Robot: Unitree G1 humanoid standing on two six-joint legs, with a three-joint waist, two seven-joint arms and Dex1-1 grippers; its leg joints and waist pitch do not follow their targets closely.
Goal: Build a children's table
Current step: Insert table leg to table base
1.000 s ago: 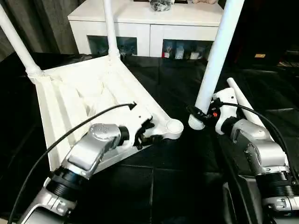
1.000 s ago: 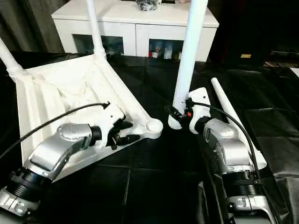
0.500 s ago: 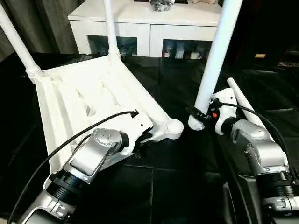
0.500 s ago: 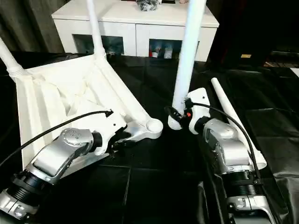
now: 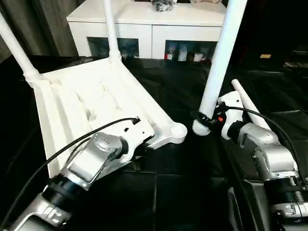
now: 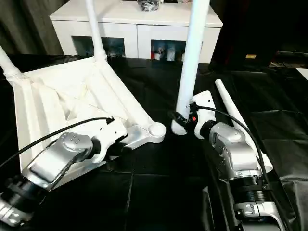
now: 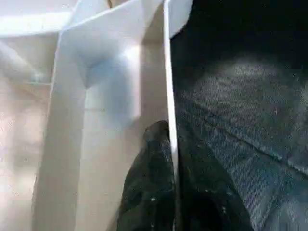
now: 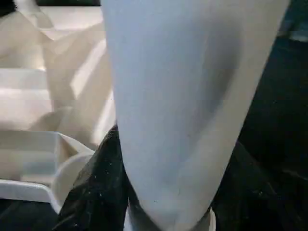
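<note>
Head views: the children's table [image 5: 82, 103] lies underside up on the black floor [image 5: 183, 168], two legs [image 5: 109, 29] already seated. My left end effector [image 5: 139, 153] pinches its near rim to steady it; my right end effector [image 5: 208, 120] holds the third leg [image 5: 221, 53] upright just beside the empty corner socket [image 5: 177, 130] — ready for insertion.

Left wrist view: fingers [image 7: 154, 183] clenched across the thin rim.

Right wrist view: fingers [image 8: 103, 187] grasp the leg's thick end.
</note>
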